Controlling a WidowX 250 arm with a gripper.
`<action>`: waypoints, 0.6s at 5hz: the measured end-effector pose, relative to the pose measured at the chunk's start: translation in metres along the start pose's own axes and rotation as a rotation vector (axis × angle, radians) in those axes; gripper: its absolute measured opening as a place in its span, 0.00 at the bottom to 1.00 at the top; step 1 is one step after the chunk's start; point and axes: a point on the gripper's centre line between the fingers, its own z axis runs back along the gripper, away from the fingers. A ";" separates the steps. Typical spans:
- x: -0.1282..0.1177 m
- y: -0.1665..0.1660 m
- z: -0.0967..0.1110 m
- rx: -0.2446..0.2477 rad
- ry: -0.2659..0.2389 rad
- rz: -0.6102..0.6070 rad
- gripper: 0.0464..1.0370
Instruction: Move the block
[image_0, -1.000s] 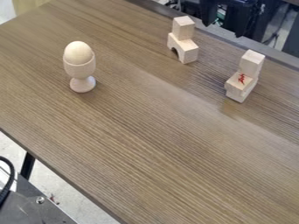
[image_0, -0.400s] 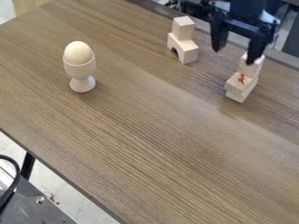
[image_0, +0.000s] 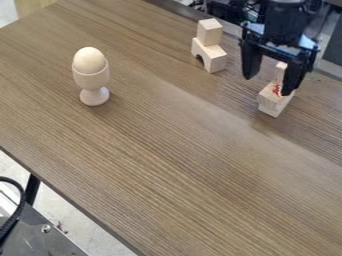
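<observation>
We see the black gripper (image_0: 268, 85) hanging from the arm (image_0: 286, 21) at the upper right of the camera view, with its two fingers spread wide and a broad gap between them. One finger passes in front of the pale wooden upright block (image_0: 279, 73), hiding much of it from us; we cannot tell whether they touch. That block is right by the gripper, on the back part of a lower block (image_0: 268, 103), whose top bears red marks (image_0: 276, 90) just beside the same finger. Since there is more than one block here, we cannot tell for sure which one the task means, but this stack is the closest to the gripper. To the left of the gripper in our view, and near it, we have a second stack: a small top block (image_0: 209, 31) resting on an arched block (image_0: 214, 59). Well apart from the gripper, farther left, a pale egg (image_0: 89, 60) sits upright in an egg cup (image_0: 92, 81). All of these stand on the brown wood-grained table (image_0: 153, 155) below the gripper. Far off toward the lower left from the gripper, beyond the table's edge, we find a dark cable (image_0: 13, 220) and a grey metal surface (image_0: 30, 236).
</observation>
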 end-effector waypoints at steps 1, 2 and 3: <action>0.001 -0.001 -0.003 -0.001 -0.001 -0.006 0.96; 0.004 0.001 -0.018 0.013 0.003 -0.013 0.96; 0.007 0.003 -0.030 0.067 0.017 -0.032 0.96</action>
